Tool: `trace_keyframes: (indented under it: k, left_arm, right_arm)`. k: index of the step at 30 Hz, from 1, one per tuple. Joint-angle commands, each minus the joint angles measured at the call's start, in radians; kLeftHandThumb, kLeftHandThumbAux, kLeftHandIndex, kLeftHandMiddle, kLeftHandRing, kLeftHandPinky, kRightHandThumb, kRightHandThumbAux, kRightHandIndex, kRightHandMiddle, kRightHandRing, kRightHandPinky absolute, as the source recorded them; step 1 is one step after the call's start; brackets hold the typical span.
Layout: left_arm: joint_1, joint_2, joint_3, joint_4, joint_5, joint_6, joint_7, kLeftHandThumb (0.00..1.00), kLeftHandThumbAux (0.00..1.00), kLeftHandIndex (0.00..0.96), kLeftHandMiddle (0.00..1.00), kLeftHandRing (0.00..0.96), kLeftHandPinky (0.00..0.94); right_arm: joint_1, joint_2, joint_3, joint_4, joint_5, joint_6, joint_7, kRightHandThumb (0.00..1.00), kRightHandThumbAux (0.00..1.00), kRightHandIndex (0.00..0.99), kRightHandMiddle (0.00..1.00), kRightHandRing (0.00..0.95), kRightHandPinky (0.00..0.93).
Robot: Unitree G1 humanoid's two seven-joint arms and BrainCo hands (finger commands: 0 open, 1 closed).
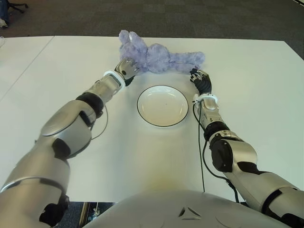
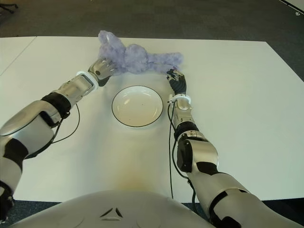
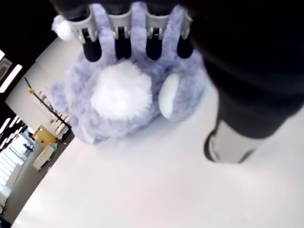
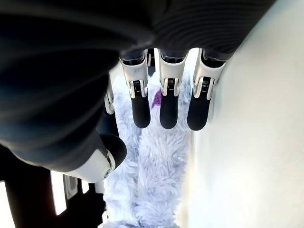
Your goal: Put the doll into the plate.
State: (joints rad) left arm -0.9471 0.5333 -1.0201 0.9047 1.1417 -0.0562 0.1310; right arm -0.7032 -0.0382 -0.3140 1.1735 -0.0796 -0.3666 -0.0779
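Purple plush doll (image 1: 159, 56) lies on white table (image 1: 256, 90), upper centre of frame, just above empty plate (image 1: 163, 105). Left hand (image 1: 126, 69) at doll's left end, fingers (image 3: 121, 40) extended over fur, no closed grasp. Right hand (image 1: 201, 80) at doll's right end, fingers (image 4: 168, 107) partly curled at near edge of legs, holding nothing.

floor: dark grey carpet (image 1: 199, 19) | furniture: white table (image 1: 256, 80); office chair base (image 1: 14, 5)
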Motion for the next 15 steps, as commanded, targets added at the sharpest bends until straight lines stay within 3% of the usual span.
trace_keyframes:
  k: [1, 9, 15]
  left_arm:
    - [0.139, 0.184, 0.062, -0.376, -0.011, -0.047, -0.206, 0.193, 0.697, 0.006, 0.069, 0.066, 0.000]
    - [0.268, 0.350, 0.190, -0.744, -0.085, -0.051, -0.418, 0.196, 0.700, 0.000, 0.073, 0.070, 0.000]
    - [0.386, 0.451, 0.296, -0.972, -0.163, -0.062, -0.502, 0.261, 0.658, 0.006, 0.079, 0.091, 0.000]
  right_arm:
    - [0.220, 0.025, 0.017, 0.161, -0.017, -0.022, -0.093, 0.688, 0.738, 0.397, 0.162, 0.141, 0.148]
    - [0.219, 0.016, 0.043, 0.163, -0.032, -0.001, -0.106, 0.685, 0.739, 0.397, 0.156, 0.145, 0.180]
    - [0.222, 0.011, 0.059, 0.163, -0.042, -0.002, -0.123, 0.680, 0.741, 0.396, 0.157, 0.158, 0.191]
